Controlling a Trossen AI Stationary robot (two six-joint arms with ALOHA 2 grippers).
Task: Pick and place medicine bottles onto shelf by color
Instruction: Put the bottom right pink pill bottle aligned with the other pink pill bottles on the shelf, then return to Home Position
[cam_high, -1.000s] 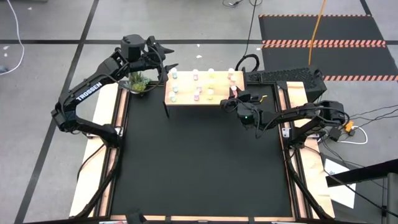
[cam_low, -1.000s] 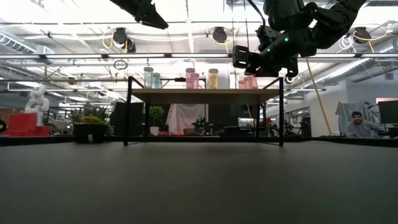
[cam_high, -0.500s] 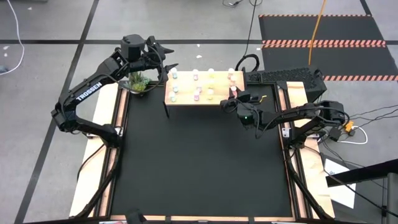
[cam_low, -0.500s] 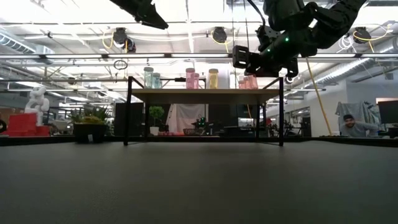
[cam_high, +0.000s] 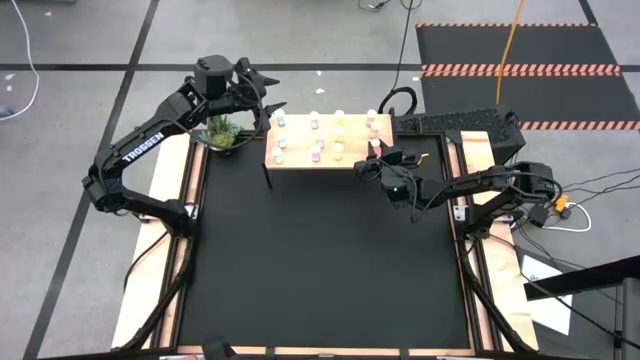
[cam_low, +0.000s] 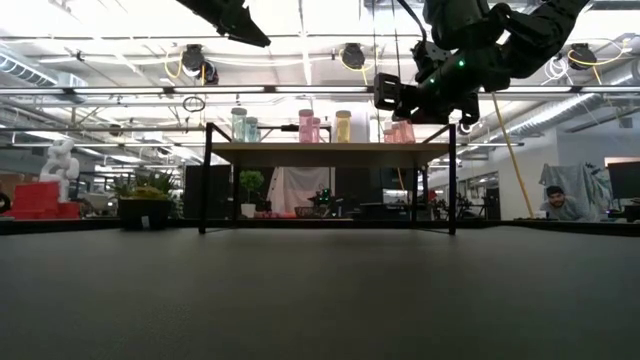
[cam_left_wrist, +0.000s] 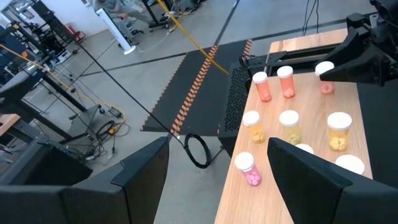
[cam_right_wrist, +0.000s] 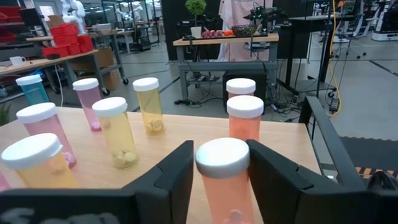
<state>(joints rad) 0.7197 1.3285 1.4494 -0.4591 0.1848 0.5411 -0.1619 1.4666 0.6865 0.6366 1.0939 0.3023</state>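
Note:
The wooden shelf (cam_high: 300, 160) stands at the table's far edge on thin dark legs (cam_low: 205, 180). Several white-capped medicine bottles (cam_high: 318, 140) stand on its top in blue, pink, yellow and orange tints (cam_right_wrist: 118, 130). My right gripper (cam_high: 376, 156) is at the shelf's near right corner, shut on an orange-pink bottle (cam_right_wrist: 224, 180). My left gripper (cam_high: 270, 108) hovers open above the shelf's far left corner, with bottles (cam_left_wrist: 289, 124) beyond its wide-apart fingers. It touches nothing. My right gripper pinches the orange-pink bottle between its two fingers (cam_right_wrist: 177, 177), just below the white cap (cam_right_wrist: 222, 157). The fingers come level from the table's right side. The bottle is upright. The gripper's body hides its base, so I cannot tell whether it rests on the shelf.
A small green potted plant (cam_high: 222, 130) sits just left of the shelf, under my left arm. Two more orange-pink bottles (cam_right_wrist: 244, 118) stand right behind the held one. A dark box (cam_high: 460, 125) lies right of the shelf. The black mat (cam_high: 320, 260) stretches toward the near edge.

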